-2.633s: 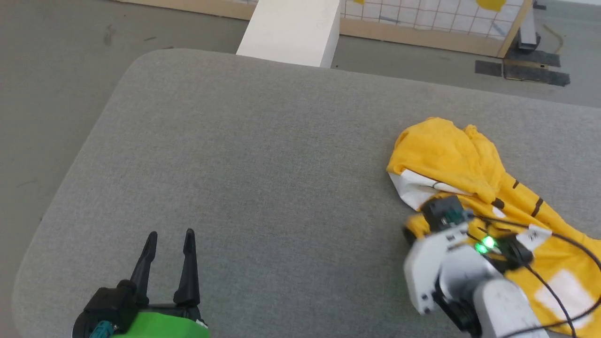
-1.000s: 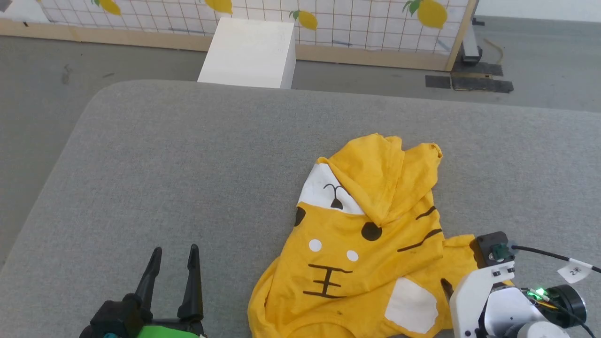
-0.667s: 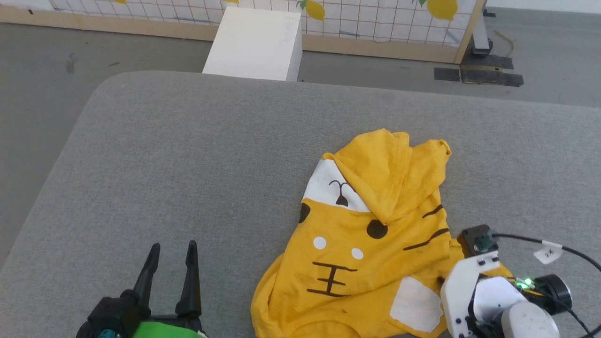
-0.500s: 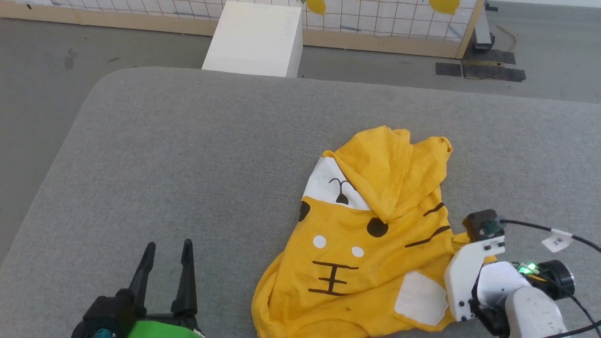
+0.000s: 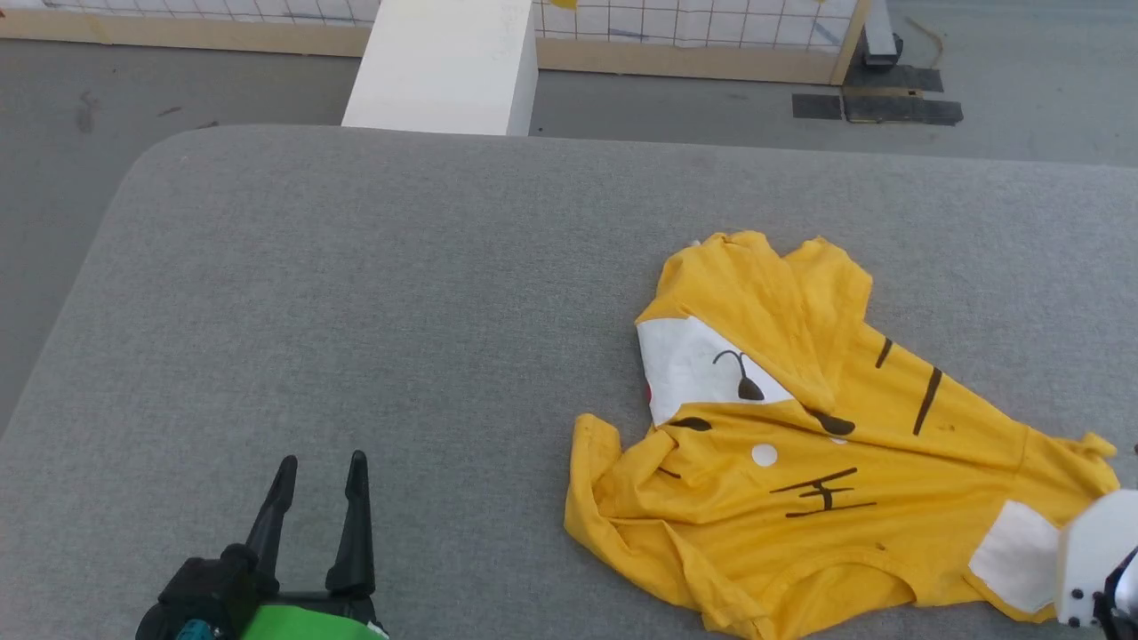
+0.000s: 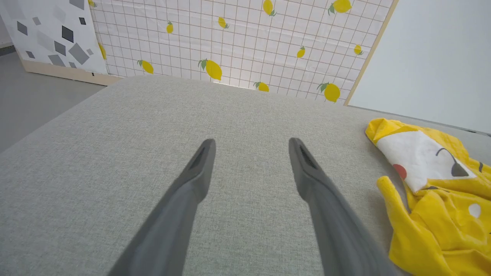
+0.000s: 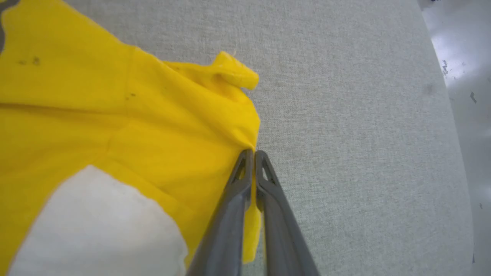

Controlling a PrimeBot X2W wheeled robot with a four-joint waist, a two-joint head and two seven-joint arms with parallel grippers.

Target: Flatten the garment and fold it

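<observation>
The garment (image 5: 827, 444), a bright yellow T-shirt with white patches, black lines and a red dot, lies crumpled on the right half of the grey padded table (image 5: 356, 311). My right gripper (image 7: 253, 153) is shut on a yellow edge of the garment (image 7: 126, 115), beside a white patch. The pale wrist of my right arm (image 5: 1098, 556) sits at the shirt's right end. My left gripper (image 5: 320, 467) stands open over bare table at the lower left, well apart from the shirt. In the left wrist view the left gripper (image 6: 251, 143) has the garment (image 6: 433, 191) off to its right.
A white box (image 5: 444, 67) stands on the floor beyond the table's far edge. A lemon-print grid panel (image 6: 230, 46) stands behind it. The table's rounded right edge (image 7: 445, 115) is close to my right gripper. The table's left half is bare grey fabric.
My right gripper has shut on the garment's edge and pulled it rightward, stretching the shirt sideways. The head view has shifted. My left gripper stays open in place.
</observation>
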